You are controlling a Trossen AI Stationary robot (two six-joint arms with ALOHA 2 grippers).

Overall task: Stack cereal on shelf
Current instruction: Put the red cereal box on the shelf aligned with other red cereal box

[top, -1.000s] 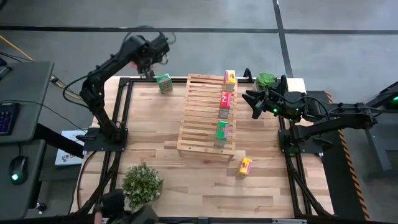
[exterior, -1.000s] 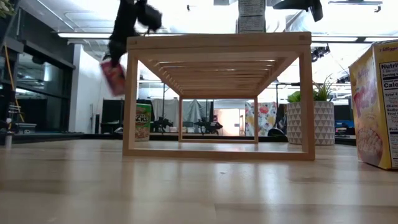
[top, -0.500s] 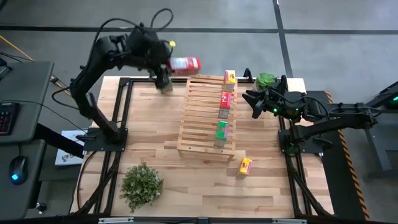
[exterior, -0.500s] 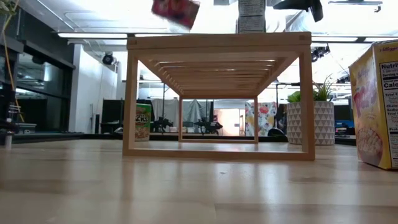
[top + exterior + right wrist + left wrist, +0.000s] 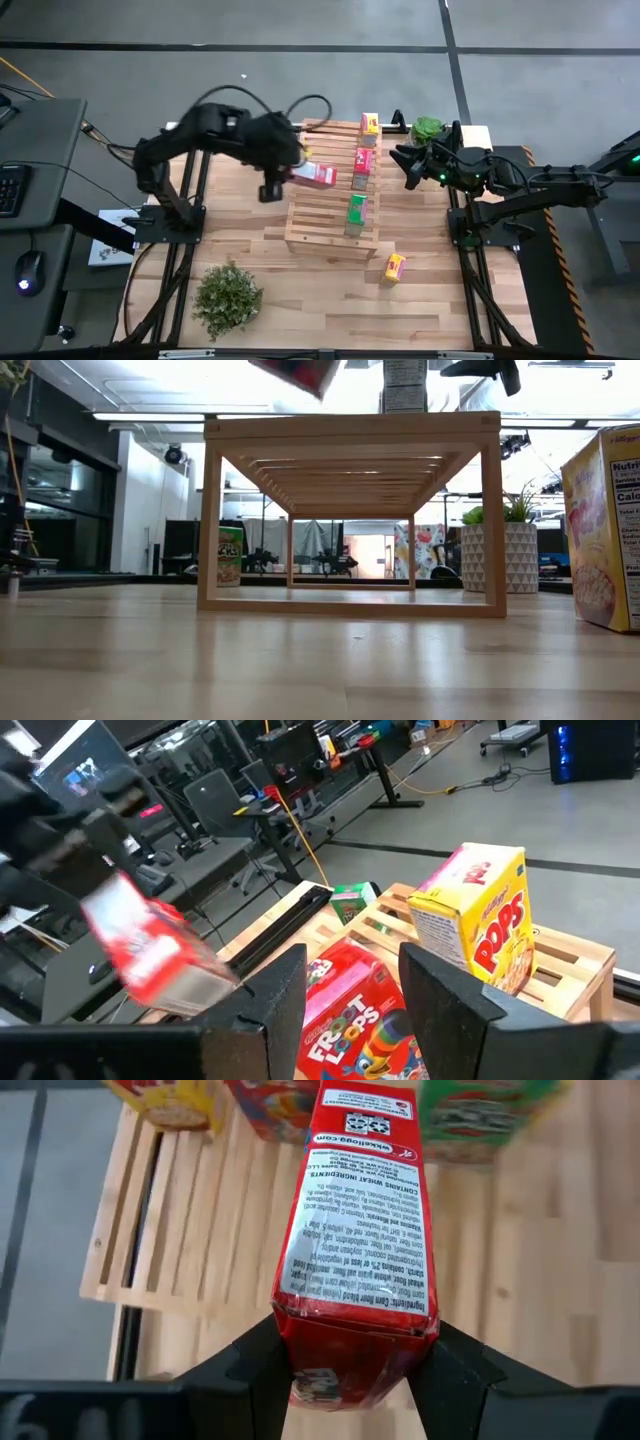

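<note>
My left gripper [image 5: 292,172] is shut on a red cereal box [image 5: 318,176] and hovers over the left half of the slatted wooden shelf [image 5: 320,215]. On the shelf's right side a yellow box [image 5: 370,124], a red box [image 5: 363,165] and a green box [image 5: 356,210] stand in a row. Another yellow box [image 5: 395,267] stands on the table near the shelf's near right corner. A green box [image 5: 230,555] stands on the table behind the shelf's left leg. My right gripper [image 5: 405,165] waits open beside the shelf's right edge. My left gripper pinches one short end of the red box [image 5: 345,1335] between its two fingers [image 5: 250,1370], one on each broad face. The fingers come slanting down from the table's left side, along the box. The box sticks out ahead of them, lifted clear above the slats.
A leafy potted plant [image 5: 228,295] stands at the table's near left, and a smaller one [image 5: 427,128] at the far right corner. Dark frame rails [image 5: 205,180] run along the table's left and right sides. Bare tabletop [image 5: 320,300] lies in front of the shelf.
My left gripper has swung up from the table's far left corner and toward the right and near side, out over the shelf, turning as it went. The red box has gone with it, from hanging beside the shelf to lying out above the slats.
</note>
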